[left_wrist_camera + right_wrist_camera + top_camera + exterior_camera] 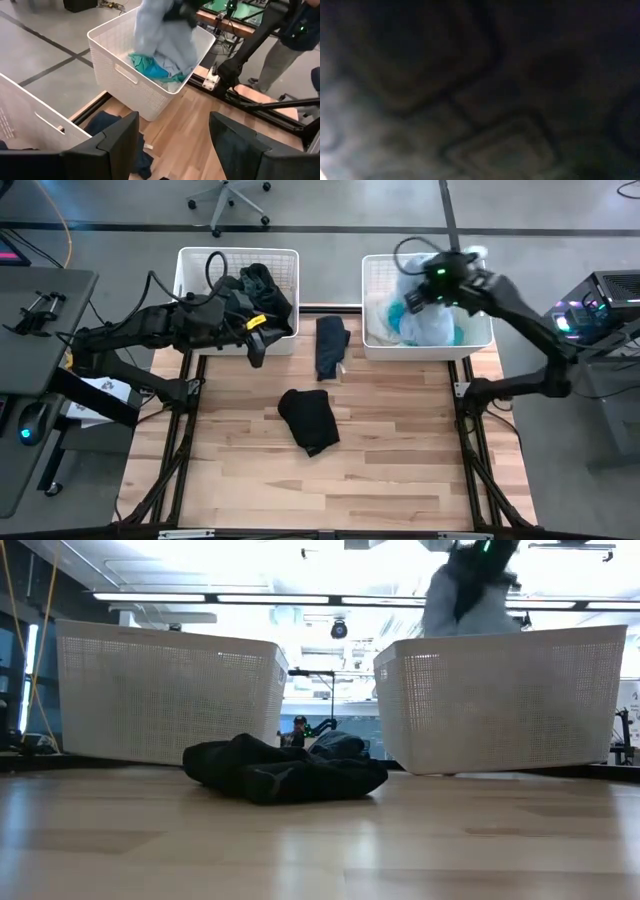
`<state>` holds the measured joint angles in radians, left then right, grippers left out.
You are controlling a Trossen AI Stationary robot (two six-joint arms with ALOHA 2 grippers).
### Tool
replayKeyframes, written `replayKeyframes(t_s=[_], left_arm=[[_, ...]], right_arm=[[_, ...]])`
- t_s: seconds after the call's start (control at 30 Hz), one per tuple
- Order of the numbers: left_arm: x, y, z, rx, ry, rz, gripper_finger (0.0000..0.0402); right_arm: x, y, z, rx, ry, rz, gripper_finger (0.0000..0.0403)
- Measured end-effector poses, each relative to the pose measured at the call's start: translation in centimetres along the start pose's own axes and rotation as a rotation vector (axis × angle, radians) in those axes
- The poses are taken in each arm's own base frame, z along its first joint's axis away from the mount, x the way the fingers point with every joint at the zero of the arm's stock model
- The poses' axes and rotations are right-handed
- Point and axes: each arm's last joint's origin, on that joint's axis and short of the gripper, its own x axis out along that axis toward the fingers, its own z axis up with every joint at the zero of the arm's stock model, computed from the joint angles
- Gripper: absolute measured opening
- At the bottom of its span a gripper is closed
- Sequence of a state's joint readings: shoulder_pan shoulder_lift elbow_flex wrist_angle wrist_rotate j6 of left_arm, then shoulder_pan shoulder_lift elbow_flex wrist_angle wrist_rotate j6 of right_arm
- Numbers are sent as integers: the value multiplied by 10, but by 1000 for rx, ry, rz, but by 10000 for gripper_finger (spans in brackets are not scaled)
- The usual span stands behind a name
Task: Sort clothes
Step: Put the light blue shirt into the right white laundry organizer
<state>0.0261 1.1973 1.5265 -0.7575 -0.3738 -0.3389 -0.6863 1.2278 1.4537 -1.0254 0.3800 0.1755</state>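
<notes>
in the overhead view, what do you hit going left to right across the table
left gripper by the left basket of dark clothes → black garment → navy garment → right basket of light clothes, right gripper holding a pale garment above it

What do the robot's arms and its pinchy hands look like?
Both arms are dark, nearly black, built from chunky jointed links. The left arm has a black cable looping above it, and its left gripper has two flat, wide dark fingers. The right arm shows a small green light near its wrist.
</notes>
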Motion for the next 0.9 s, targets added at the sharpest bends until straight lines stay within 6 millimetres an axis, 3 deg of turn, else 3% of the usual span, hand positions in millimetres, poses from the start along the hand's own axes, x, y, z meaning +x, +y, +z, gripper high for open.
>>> replayKeyframes(t_s=[0.2,0.37,0.53,0.73,0.9], left_arm=[[0,1,-3,29,26,1,227],[2,1,-7,40,55,-2,227],[3,0,-10,48,82,-15,227],[4,1,-17,88,167,-35,227],[2,4,-23,105,227,-15,227]], right_arm=[[91,18,-45,103,269,154,33],[141,18,-76,267,449,146,35],[164,11,-95,334,568,87,37],[175,7,-102,368,634,73,44],[170,2,-95,409,664,143,104]])
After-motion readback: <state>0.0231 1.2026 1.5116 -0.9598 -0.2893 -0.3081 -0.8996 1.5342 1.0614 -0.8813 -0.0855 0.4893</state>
